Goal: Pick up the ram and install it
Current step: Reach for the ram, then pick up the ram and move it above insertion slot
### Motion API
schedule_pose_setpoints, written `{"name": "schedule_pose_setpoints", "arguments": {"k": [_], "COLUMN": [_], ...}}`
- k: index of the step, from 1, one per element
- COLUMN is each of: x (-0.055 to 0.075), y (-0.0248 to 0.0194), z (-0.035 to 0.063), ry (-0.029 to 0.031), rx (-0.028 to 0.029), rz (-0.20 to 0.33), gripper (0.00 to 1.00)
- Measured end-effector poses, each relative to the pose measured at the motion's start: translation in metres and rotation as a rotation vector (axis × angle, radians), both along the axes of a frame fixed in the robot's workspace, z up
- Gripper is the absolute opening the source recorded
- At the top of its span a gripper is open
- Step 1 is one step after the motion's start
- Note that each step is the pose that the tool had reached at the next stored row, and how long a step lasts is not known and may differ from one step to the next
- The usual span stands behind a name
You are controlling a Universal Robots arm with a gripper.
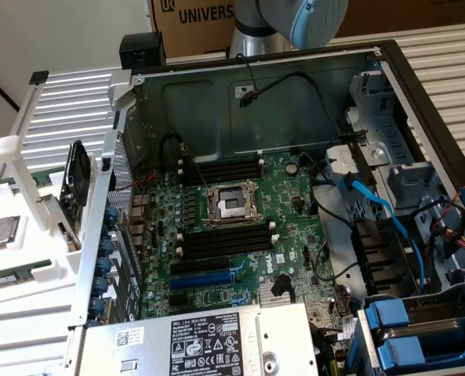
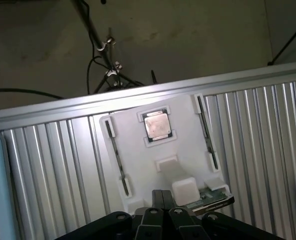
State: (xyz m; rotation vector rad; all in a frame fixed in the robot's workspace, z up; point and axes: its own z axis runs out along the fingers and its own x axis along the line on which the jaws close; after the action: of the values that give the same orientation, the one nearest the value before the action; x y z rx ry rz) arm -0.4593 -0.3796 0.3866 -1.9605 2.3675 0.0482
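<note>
- Nothing was installed yet: we saw the ram (image 1: 9, 278) in the white holder (image 2: 185, 125), the black slots (image 1: 220, 243) empty.
- Our claw (image 2: 162, 199) faced the holder, clenched on nothing.

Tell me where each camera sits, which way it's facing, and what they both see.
Exterior view: set above and outside the open case, looking down at the motherboard; the arm shows at the top edge.
Wrist view: on the wrist, looking down past the shut gripper at the white holder with the silver chip.
Shared: the holder and chip, at the exterior view's left.
</note>
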Motion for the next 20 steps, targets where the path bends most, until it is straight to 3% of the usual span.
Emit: {"name": "schedule_pose_setpoints", "arguments": {"k": [13, 16, 18, 20], "x": [-0.0001, -0.0076, -0.0083, -0.0087], "y": [0.0, -0.0004, -0.0008, -0.0012], "z": [0.0, -0.0003, -0.0005, -0.0014], "ry": [0.0, -0.0027, 0.0009, 0.0151], "rx": [0.0, 0.0001, 0.0001, -0.0002], "rz": [0.0, 0.0, 0.0, 0.001], "gripper": [0.11, 0.11, 0.11, 0.11]}}
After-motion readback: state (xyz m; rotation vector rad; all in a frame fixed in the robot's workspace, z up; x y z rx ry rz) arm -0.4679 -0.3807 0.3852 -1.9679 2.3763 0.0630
